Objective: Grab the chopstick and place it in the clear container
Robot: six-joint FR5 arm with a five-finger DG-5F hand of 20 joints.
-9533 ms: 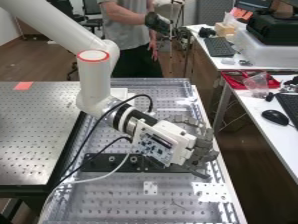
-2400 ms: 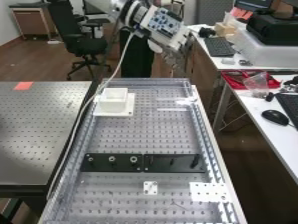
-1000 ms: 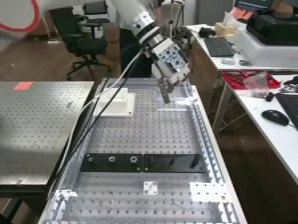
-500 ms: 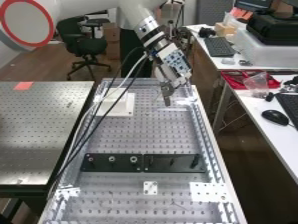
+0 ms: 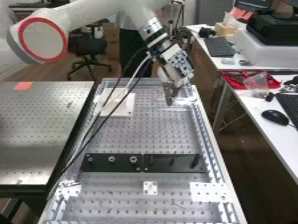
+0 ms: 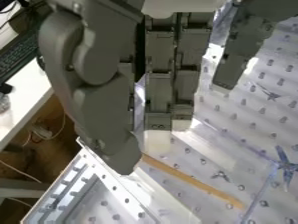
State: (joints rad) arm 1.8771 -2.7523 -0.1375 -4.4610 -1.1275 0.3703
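Observation:
The hand [image 5: 170, 91] hangs fingers down over the bench's far right part, just above the clear container [image 5: 174, 109], whose see-through walls blend into the perforated plate. In the wrist view the hand [image 6: 159, 90] has its thumb opposite its long fingers, and the tan chopstick [image 6: 193, 180] is pinched near the tips. One end of the chopstick is hidden behind the thumb; the other slants out over the plate. Faint clear edges [image 6: 271, 175] of the container run beside that free end.
A white box on a plate [image 5: 124, 107] stands to the left of the hand. Black fixture strips [image 5: 143, 162] lie across the middle of the bench. Dark cables hang from the arm over the bench's left side. A side desk [image 5: 266, 135] stands at the right.
From over the black fixture strips, the hand has moved farther away and down over the clear container. During the last half second it has shifted only slightly, while the arm's upper part has swung right and lower.

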